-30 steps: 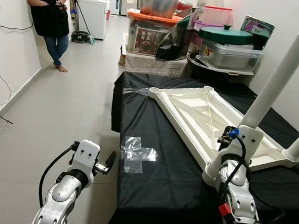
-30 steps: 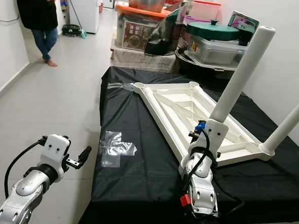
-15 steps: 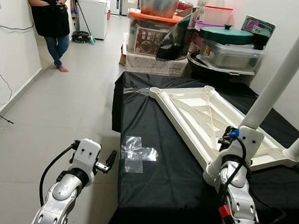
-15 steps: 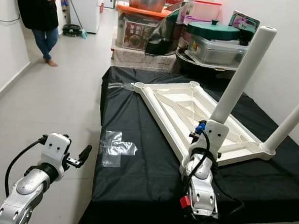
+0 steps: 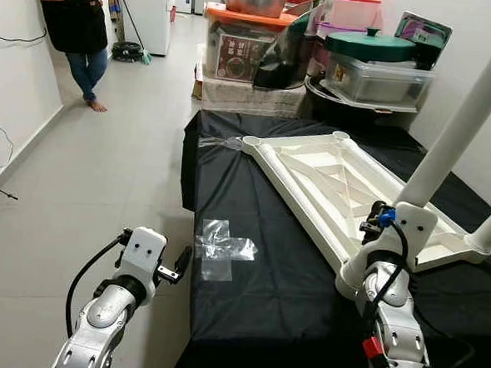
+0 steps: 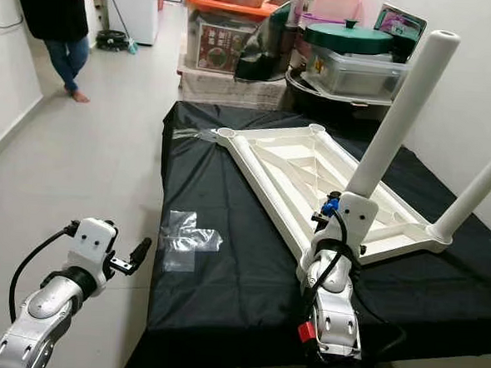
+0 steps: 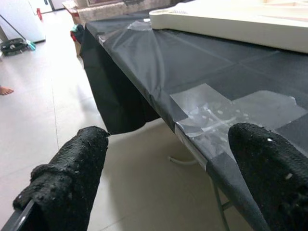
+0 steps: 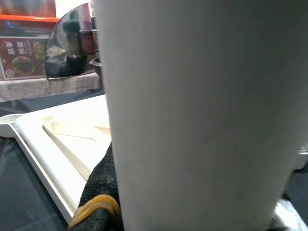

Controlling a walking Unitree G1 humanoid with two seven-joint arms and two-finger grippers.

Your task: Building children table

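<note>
The white tabletop lies upside down on the bench. The right tool pinches a leg at the near corner; its wrist view reveals a finger pressed against it. The left tool hangs spread beside the bench's left edge.

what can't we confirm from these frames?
- Near corner socket of the tabletop: eye views, covered by the right arm and right tool; leg seating unseen.
- Right tool's grip: right wrist view, the leg blocks nearly everything.
- Second leg: top cut by the frame edge.
- Box label: too small to read.
</note>
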